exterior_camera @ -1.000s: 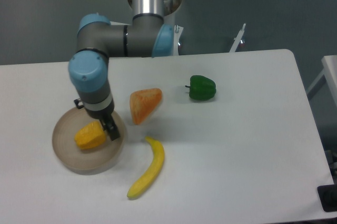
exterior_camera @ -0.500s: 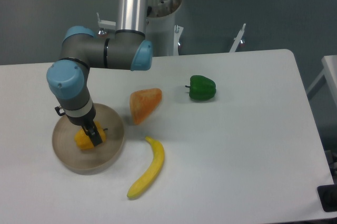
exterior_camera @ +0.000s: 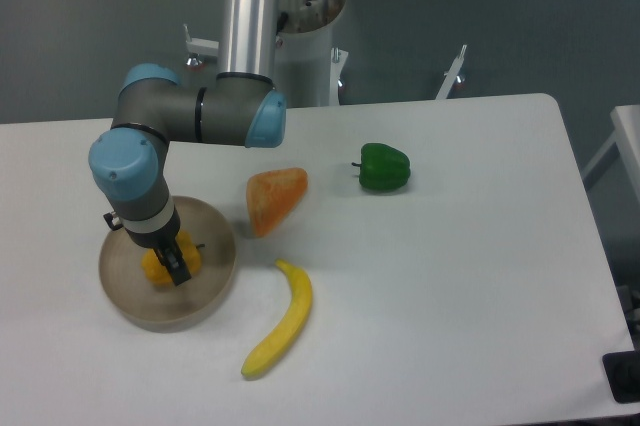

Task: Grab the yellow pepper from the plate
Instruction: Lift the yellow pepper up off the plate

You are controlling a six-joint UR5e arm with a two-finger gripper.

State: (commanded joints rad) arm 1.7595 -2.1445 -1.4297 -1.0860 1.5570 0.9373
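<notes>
The plate (exterior_camera: 125, 296) is a round, shallow tan dish with a raised rim and a smooth matte look, sitting near the left front part of the white table (exterior_camera: 450, 276). Inside it, a little left of centre, lies the pepper (exterior_camera: 155, 266), a small lumpy yellow-orange piece with a glossy skin; only parts of it show on either side of the gripper (exterior_camera: 172, 264). The gripper's dark fingers come straight down onto the pepper, and one black finger crosses its front. The fingers sit right at the pepper, but the jaws are open, not clamped on it.

The arm (exterior_camera: 190, 116) has smooth grey metal links with rounded light-blue plastic caps at the joints, and a polished silver tube rising to the top edge of the view.

Just right of the plate and apart from it lies a wedge-shaped orange piece (exterior_camera: 275, 198) with a speckled, rough-looking face. Near the front, a long curved yellow banana (exterior_camera: 283, 321) lies just beside the plate's right rim. Well to the right sits a shiny green pepper (exterior_camera: 384, 167) with a short dark stem pointing left.

No writing or label can be read anywhere.
</notes>
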